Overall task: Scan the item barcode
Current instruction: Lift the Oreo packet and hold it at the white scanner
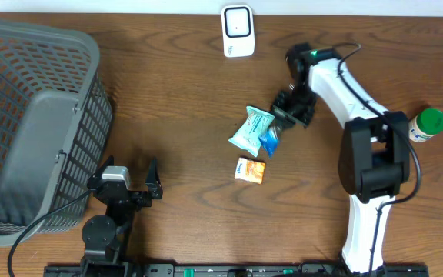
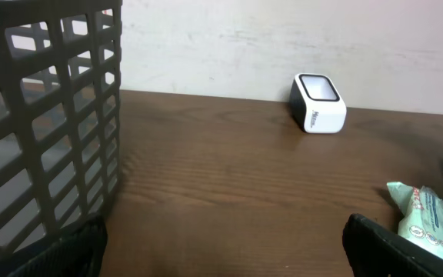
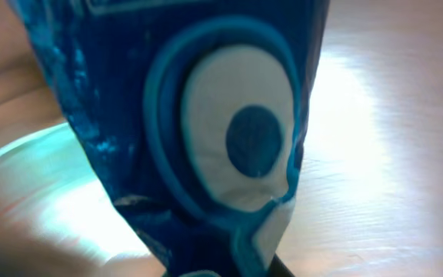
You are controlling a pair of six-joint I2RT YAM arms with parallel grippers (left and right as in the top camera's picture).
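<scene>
Blue packet [image 3: 229, 138] with white-oval emblem sits pinched in right tool [image 1: 280, 123].

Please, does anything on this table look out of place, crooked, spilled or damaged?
Nothing looks spilled or damaged. The only untidy spot is mid-table: the teal packet and the blue packet lie slanted against each other, with the right claw shut on the blue one. The orange packet lies apart.

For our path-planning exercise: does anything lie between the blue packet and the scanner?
A teal packet does: beyond it, bare table separates the blue packet, shut in the right gripper, from the scanner. The teal packet lies beside the blue one, its upper end across that line.
</scene>
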